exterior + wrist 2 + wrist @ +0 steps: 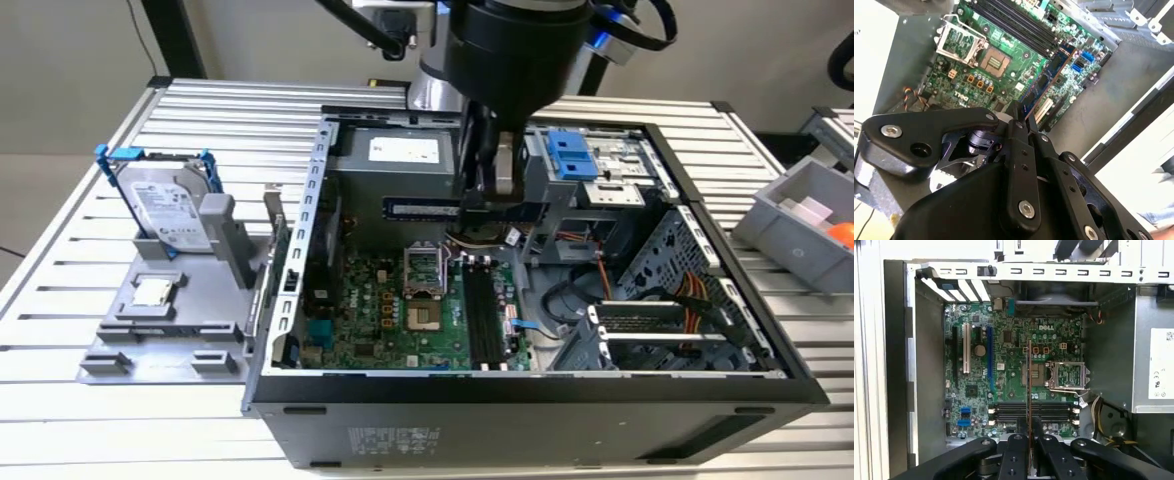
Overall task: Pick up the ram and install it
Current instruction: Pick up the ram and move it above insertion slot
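**Held the ram point(420, 208) above the open case**

Found the end effector point(487, 205) hanging over the open computer case point(534, 410), closed narrowly on the ram and gripping it near its middle. Saw the stick in the exterior view jutting level from the fingers on both sides. Placed it clear above the motherboard point(374, 300) and just in front of the grey power supply point(400, 165).

In the first wrist view, caught the ram point(1029, 385) edge-on as a thin line. Traced it out from the end effector point(1030, 440) and across the memory slots point(1004, 412) at right angles, not along them. Counted no stick seated in any slot. Noted the processor socket point(1069, 375) just beside the slots, with its metal frame in place.

In the second wrist view, made out the ram point(1049, 82) as a bluish-green strip with dark chips. Followed it away from the end effector point(1023, 122) over the green board, with no contact visible.

Outside the case, toward the exterior view's left, noted a hard drive point(167, 205) in a blue frame. Saw it standing upright on a grey fixture point(187, 345), with a small square processor chip point(154, 292) lying flat on the same fixture. Found case and fixture both resting on the slatted metal counter point(54, 300). Spotted a grey bin point(801, 235) near the exterior view's right edge, well apart from the case.
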### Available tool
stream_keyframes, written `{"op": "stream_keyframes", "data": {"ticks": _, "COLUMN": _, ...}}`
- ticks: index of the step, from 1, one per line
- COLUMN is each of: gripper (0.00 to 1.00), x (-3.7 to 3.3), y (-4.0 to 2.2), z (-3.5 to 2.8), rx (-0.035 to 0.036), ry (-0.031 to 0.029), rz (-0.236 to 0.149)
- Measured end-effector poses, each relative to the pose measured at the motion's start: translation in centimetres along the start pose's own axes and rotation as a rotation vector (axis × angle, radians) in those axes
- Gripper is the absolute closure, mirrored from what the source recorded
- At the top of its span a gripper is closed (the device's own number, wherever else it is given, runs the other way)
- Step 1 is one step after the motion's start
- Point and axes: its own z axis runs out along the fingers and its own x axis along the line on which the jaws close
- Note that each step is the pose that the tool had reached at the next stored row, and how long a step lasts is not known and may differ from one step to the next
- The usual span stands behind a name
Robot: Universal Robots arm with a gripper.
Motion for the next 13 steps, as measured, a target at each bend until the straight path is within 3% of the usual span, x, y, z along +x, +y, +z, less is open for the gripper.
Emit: {"op": "stream_keyframes", "data": {"ticks": 13, "gripper": 1.0, "x": -1.25, "y": -2.02, "z": 0.0, "rx": 0.0002, "ry": -0.0002, "rz": 0.01}}
